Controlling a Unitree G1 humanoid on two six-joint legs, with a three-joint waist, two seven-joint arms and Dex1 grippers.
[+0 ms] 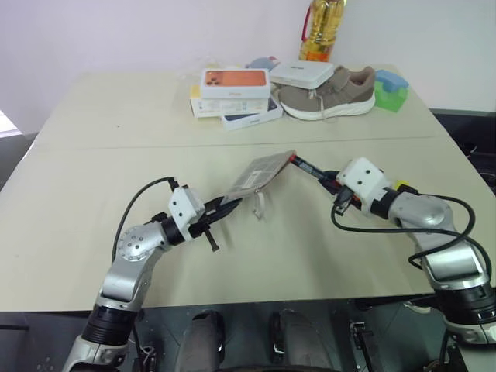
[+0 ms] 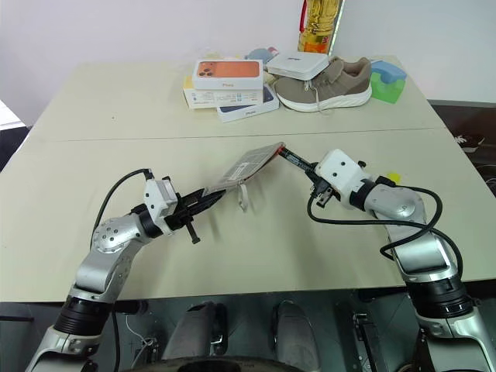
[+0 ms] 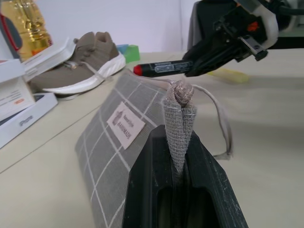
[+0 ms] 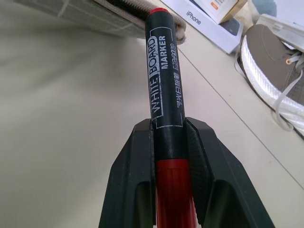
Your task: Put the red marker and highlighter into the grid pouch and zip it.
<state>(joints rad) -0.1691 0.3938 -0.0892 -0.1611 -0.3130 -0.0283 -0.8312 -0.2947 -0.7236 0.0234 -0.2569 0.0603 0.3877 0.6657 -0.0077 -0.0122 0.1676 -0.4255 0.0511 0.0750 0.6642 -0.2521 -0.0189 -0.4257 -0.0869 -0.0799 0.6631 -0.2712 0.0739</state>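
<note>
A pale beige tabletop stands against a plain white wall, with a seam running across it from side to side.

Toward the near left, the left tool is clamped shut on one end of the grid pouch, pinching the grey fabric beside a knotted cord. The pouch is lifted off the tabletop and slants up toward the middle, its white label patch facing outward and a loose strap hanging below it.

Just right of the pouch's raised far end, the red marker is held at a slant in the air, its tip right at the pouch's edge; whether it touches or has entered cannot be told. The right tool grips the marker around its barrel, fingers closed on it.

Just beyond the right wrist, the highlighter lies on the tabletop, near the right edge.

Along the far edge, from left to right, sit stacked phone boxes, a grey-brown shoe with a white box resting on it, an oil bottle behind, and a green-blue block.
</note>
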